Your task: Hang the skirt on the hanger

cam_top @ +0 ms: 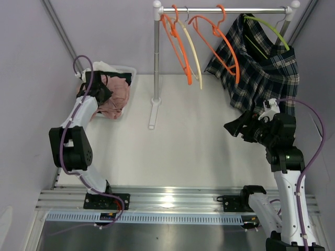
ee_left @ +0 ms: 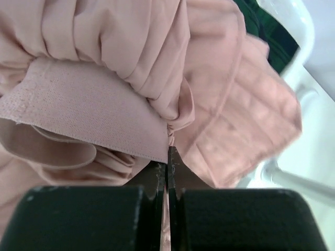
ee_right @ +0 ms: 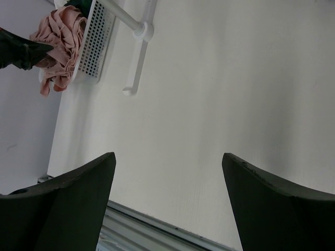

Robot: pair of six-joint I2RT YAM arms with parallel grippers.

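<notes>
Basket holds pink skirt, left end effector pinching it.

White table — a white basket far left, the rack's foot beside it.

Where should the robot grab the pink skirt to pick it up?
By the waistband, coming down from above. The skirt lies bunched in the basket, and that flat band on top looks like its firmest edge. The left gripper is shut on the folds right beside it.
</notes>
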